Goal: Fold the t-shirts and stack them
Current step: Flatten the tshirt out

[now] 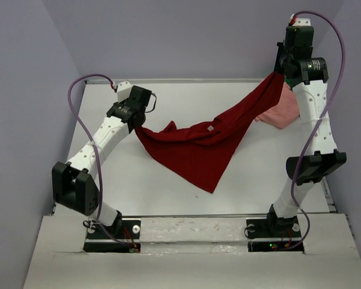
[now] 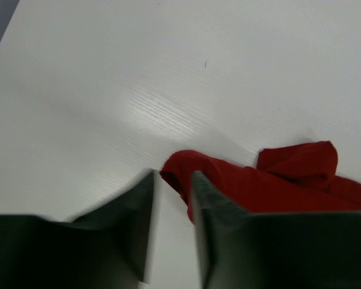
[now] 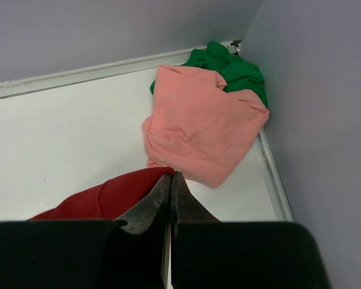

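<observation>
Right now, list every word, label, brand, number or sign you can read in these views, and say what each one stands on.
No text can be read in any view.
Small pale tag on the dark red t-shirt: too small to read.
Salmon pink t-shirt and green t-shirt: no print or label shows.

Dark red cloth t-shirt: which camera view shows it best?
Top external: the dark red cloth t-shirt shows whole, slung from the table by the left pincer up to the raised right pincer. Left wrist shows only a bunched end beside its parted fingers; right wrist only a red strip at its shut fingers.
</observation>
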`<state>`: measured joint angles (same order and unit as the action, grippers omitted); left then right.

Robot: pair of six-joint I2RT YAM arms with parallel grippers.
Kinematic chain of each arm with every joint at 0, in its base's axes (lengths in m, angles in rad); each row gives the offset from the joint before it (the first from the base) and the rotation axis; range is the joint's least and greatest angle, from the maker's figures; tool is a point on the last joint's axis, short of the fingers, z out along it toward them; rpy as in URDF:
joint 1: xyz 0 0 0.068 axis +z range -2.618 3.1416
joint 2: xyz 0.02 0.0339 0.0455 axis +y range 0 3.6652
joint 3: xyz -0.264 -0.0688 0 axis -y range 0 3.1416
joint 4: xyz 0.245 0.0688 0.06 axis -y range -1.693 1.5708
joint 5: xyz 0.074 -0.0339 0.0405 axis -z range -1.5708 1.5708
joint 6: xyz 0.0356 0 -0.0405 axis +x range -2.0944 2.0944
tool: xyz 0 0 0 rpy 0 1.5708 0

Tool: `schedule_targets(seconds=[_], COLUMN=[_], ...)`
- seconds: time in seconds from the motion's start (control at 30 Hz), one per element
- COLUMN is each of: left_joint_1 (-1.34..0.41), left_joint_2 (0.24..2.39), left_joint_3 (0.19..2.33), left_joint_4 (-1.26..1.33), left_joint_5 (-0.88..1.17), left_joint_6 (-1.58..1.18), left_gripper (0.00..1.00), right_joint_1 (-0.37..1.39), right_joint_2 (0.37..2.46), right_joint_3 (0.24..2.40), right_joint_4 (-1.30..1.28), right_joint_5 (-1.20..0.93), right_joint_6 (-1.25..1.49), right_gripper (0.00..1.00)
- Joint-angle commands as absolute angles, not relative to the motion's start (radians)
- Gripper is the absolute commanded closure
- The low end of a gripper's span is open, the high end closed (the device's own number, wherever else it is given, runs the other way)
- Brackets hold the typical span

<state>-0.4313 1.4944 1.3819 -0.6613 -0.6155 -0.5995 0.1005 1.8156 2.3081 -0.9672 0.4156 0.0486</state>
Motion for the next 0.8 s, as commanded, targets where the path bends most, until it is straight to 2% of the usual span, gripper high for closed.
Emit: schedule_targets(seconds=[0.0, 0.1, 0.13, 0.17, 0.23, 0.27, 0.3, 0.33, 0.37, 0.47, 0.67, 0.77], left_joint_1=[-0.399, -0.443, -0.478, -0.562, -0.624, -0.652, -0.716, -0.757, -0.806, -0.989, -1.167, -1.21], left_joint_2=[1.528, 1.54, 1.542, 1.545, 1.557, 1.557, 1.546, 1.508, 1.49, 1.47, 1.577, 1.661], left_joint_3=[1.379, 1.44, 1.456, 1.471, 1.534, 1.545, 1.523, 1.497, 1.433, 1.346, 1.23, 1.247], left_joint_4=[-0.6, -0.653, -0.71, -0.759, -0.86, -0.909, -0.896, -0.864, -0.809, -0.764, -0.684, -0.693], left_joint_5=[-0.545, -0.61, -0.77, -0.858, -0.965, -0.944, -0.831, -0.765, -0.723, -0.608, -0.511, -0.522], left_joint_6=[-0.591, -0.597, -0.619, -0.646, -0.702, -0.721, -0.701, -0.68, -0.687, -0.777, -0.865, -0.885], left_gripper=[0.02, 0.01, 0.01, 0.01, 0.01, 0.01, 0.02, 0.07, 0.19, 0.41, 0.56, 0.58], right_joint_1=[0.11, 0.12, 0.129, 0.129, 0.138, 0.138, 0.138, 0.138, 0.147, 0.147, 0.147, 0.147], right_joint_2=[1.828, 1.839, 1.845, 1.848, 1.856, 1.861, 1.865, 1.87, 1.878, 1.884, 1.881, 1.881], right_joint_3=[2.342, 2.347, 2.35, 2.352, 2.352, 2.353, 2.359, 2.362, 2.365, 2.376, 2.381, 2.378], right_joint_4=[-0.931, -0.933, -0.933, -0.934, -0.934, -0.936, -0.936, -0.936, -0.939, -0.942, -0.942, -0.942], right_joint_5=[0.429, 0.426, 0.419, 0.417, 0.423, 0.425, 0.434, 0.431, 0.428, 0.426, 0.403, 0.391], right_joint_6=[0.04, 0.041, 0.041, 0.041, 0.041, 0.04, 0.04, 0.04, 0.038, 0.037, 0.046, 0.048], right_gripper=[1.0, 1.0, 1.0, 1.0, 1.0, 1.0, 1.0, 1.0, 1.0, 1.0, 1.0, 1.0])
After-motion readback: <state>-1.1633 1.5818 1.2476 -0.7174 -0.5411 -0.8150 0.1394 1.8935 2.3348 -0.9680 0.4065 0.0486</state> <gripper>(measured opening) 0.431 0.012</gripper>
